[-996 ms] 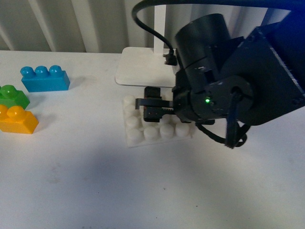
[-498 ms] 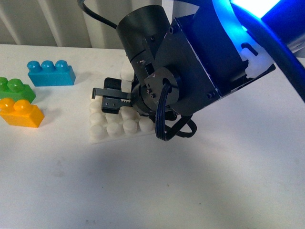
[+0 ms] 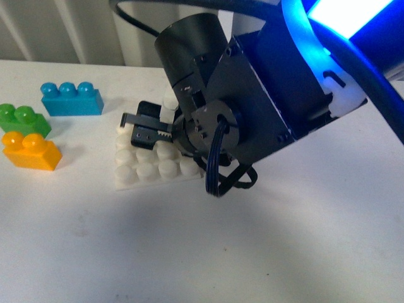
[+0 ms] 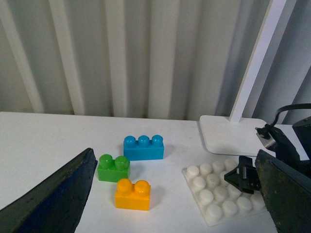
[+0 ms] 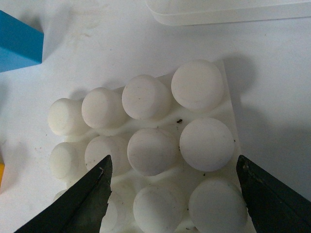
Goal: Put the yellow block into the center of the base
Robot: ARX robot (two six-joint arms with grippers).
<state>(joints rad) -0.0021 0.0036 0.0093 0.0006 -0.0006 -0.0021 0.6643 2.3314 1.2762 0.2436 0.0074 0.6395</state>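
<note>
My right jaws are closed on the base (image 3: 146,170); my left jaws are open. The yellow block (image 3: 30,151) lies at the frame's left.

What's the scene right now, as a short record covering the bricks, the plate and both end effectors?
target: small orange-yellow two-stud plastic brick, on table, ungrasped
base: flat white square studded plastic plate, visible studs bare
right end effector: closed, gripping the plate
left end effector: open, empty
other bricks: green two-stud plastic brick, blue three-stud plastic brick
</note>
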